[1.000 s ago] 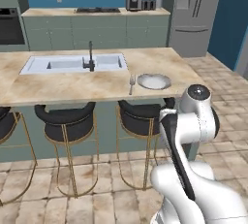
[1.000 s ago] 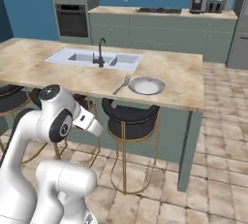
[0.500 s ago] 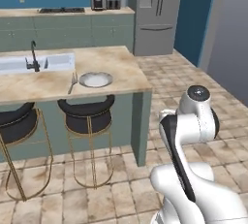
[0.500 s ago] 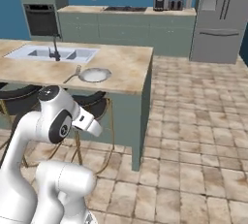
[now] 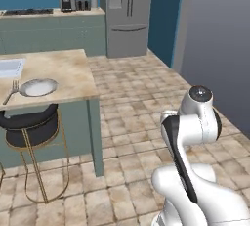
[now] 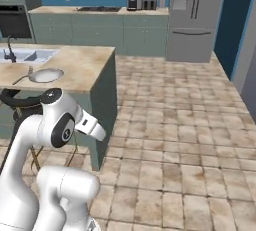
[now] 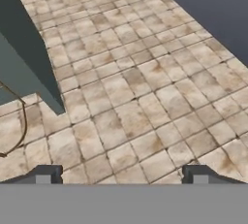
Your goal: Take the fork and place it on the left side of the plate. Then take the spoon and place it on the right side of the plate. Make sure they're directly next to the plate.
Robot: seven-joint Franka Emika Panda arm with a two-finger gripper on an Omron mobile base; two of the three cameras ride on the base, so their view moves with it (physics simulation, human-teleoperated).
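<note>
right now your gripper [image 7: 118, 174] has its fingers [image 7: 43, 173] spread wide and they hold nothing; under them you see only the tiled floor [image 7: 145, 97] and, at 9 o'clock in the hand view, a dark corner of the island [image 7: 29, 72].

in the left base view the plate [image 5: 37, 87] lies on the island top [image 5: 63, 73] at about 9 o'clock, near the front edge. the fork [image 5: 10, 93] lies just beside the plate, on its 9 o'clock side. in the right base view the plate [image 6: 46, 75] is at 10 o'clock, with a slim utensil [image 6: 22, 78] beside it; you cannot tell the spoon from these views. a stool [image 5: 29, 122] stands under the top.
</note>
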